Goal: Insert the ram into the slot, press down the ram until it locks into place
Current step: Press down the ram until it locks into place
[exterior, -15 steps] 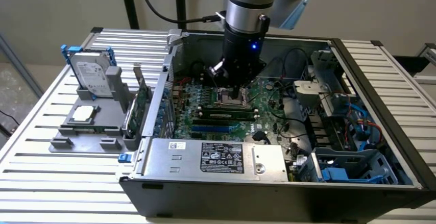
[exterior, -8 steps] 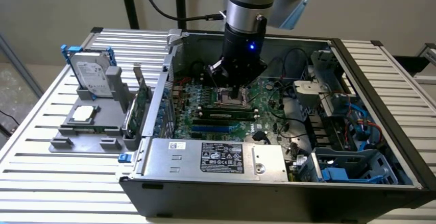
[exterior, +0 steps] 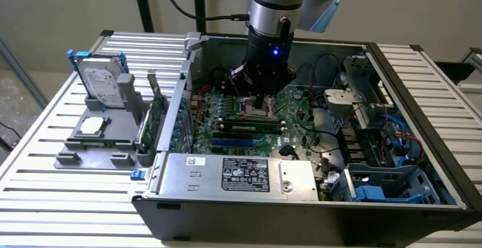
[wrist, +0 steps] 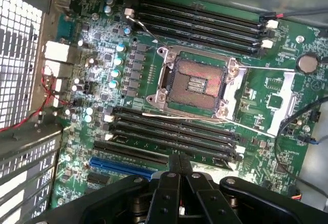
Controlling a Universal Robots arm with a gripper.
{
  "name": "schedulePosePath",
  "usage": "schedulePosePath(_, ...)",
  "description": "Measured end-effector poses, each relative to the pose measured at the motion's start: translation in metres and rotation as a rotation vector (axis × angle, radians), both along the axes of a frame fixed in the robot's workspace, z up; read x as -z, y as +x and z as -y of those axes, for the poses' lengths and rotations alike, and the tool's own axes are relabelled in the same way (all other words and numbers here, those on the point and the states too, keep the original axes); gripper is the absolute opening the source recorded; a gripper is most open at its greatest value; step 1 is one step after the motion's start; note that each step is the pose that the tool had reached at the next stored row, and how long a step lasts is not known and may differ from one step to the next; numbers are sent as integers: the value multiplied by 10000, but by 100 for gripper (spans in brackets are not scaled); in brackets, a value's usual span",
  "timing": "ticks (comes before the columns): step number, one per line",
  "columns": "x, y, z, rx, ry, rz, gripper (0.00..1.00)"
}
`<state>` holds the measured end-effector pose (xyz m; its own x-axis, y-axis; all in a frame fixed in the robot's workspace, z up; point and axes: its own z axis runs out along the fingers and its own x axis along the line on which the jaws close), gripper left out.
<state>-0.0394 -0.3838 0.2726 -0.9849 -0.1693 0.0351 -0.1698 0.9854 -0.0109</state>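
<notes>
Tool [exterior: 260,102] low over motherboard [wrist: 279,101], above CPU socket [wrist: 197,83]; fingers look closed, holding nothing visible. Ram [exterior: 249,128] seated in slot [exterior: 247,122], near side of socket. Lock state unclear.

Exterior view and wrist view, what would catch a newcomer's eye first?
The end effector reaching down into the open computer case, over the green motherboard. Beneath it sits the bare CPU socket, flanked on two sides by banks of black memory slots. A hard drive stands outside the case, at the exterior view's left.
</notes>
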Motion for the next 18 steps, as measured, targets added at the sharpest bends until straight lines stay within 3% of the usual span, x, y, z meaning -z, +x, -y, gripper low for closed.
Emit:
schedulePosePath(9,0,0,0,1495,0,0,11)
schedulePosePath(18,0,0,0,1564,37,-3,11)
